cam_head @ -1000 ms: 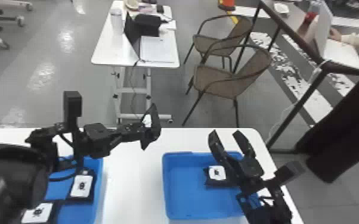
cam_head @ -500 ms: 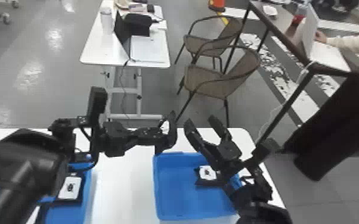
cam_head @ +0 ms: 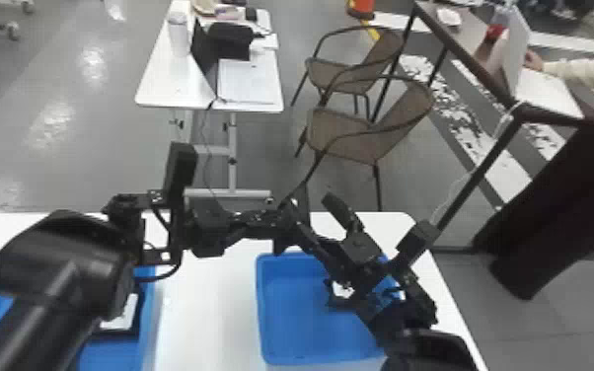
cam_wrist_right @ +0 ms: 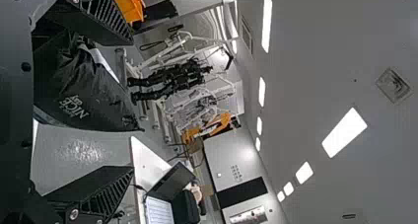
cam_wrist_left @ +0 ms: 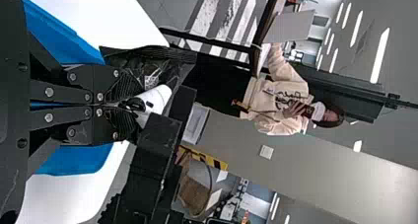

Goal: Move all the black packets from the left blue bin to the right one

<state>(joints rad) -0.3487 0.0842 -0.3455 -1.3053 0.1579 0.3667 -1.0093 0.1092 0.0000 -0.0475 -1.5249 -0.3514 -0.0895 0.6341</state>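
My left gripper (cam_head: 285, 219) holds a black packet (cam_head: 302, 201) above the table, beside the right bin's far edge. In the left wrist view, the left gripper (cam_wrist_left: 118, 105) is shut on that packet (cam_wrist_left: 170, 61), whose white label (cam_wrist_left: 158, 96) faces partly outward. My right gripper (cam_head: 314, 215) meets it there, fingers apart. From the right wrist view, the right gripper (cam_wrist_right: 129, 105) stands open with the packet (cam_wrist_right: 93, 98) between its fingers, not clamped. One packet (cam_head: 343, 290) lies in the right blue bin (cam_head: 291, 315); another (cam_head: 122, 315) is in the left blue bin (cam_head: 149, 272).
Between the bins runs a strip of white table (cam_head: 197, 315). My left arm (cam_head: 59, 276) covers much of the left bin. Beyond the far edge stand a chair (cam_head: 345, 133) and a small white table (cam_head: 163, 84); a person stands at the dark table on the right.
The left gripper has carried its packet rightward to the right gripper, closing the gap between them. The head view has shifted, and the left arm now hides more of the left bin.
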